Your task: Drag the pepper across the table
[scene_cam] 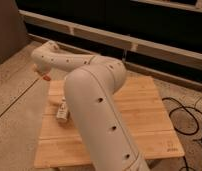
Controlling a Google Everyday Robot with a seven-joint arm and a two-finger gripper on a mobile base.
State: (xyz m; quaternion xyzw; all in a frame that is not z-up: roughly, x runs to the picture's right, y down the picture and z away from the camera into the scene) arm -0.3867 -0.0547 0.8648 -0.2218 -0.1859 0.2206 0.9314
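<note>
The bamboo-coloured table [144, 117] fills the middle of the camera view. My white arm [94, 100] reaches across it from the lower right to the far left corner and hides much of the top. My gripper [44, 73] is at the arm's far end, by the table's far left edge, mostly hidden behind the wrist. A small red-orange bit shows right under the gripper at the table's edge. I cannot tell whether it is part of the gripper or something else, held or not.
A small pale object [61, 111] lies on the left of the table beside the arm. Black cables [190, 116] lie on the floor to the right. A dark wall with a light rail [144, 45] runs behind. The bowl is hidden by the arm.
</note>
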